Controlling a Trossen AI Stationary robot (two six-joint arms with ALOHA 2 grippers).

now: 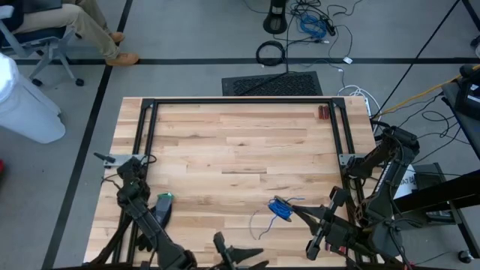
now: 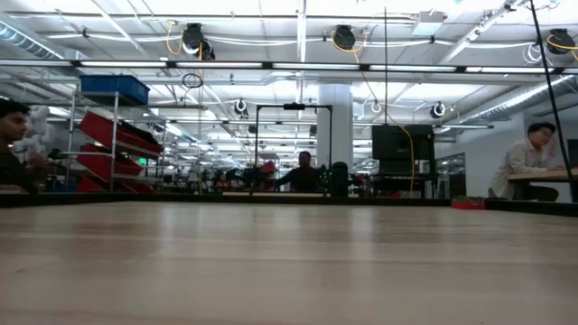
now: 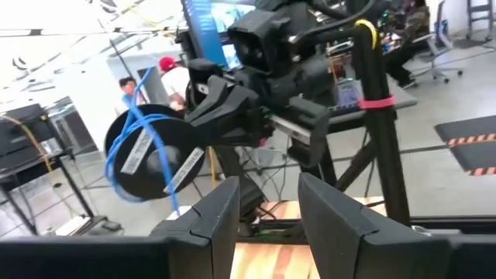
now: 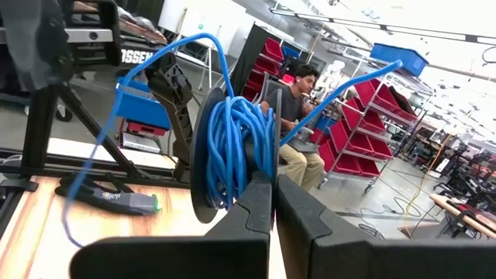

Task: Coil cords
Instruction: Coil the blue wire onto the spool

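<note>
The cords are one thin blue wire wound into a small coil [image 4: 239, 143] between the two discs of a black spool [image 4: 203, 155]. The coil hangs above the table's near right part [image 1: 281, 208]. A thin tail [image 1: 259, 225] hangs from it in the air. My right gripper [image 4: 271, 190] is shut at the coil, level, coming from the table's right [image 1: 296, 212]. My left gripper [image 3: 267, 209] stands open with nothing between its fingers. It is at the near edge [image 1: 238, 256] and looks at the coil [image 3: 136, 155] from the left. Neither gripper shows in the low view. My right gripper is shut at the coil's lower near side [image 4: 252, 174], next to one black disc, with its fingers about level. The fingers hide whether wire strands or the disc lie between the pads. The coil is lifted clear of the table. Its tail [image 4: 85, 174] hangs slack toward the tabletop.
A black device with a green light [image 1: 163, 201] lies on the table near the left arm. A small dark red object [image 1: 322, 112] sits at the far right by the black frame [image 1: 240, 101]. The middle of the wooden table [image 1: 240, 150] is bare. People sit beyond the table.
</note>
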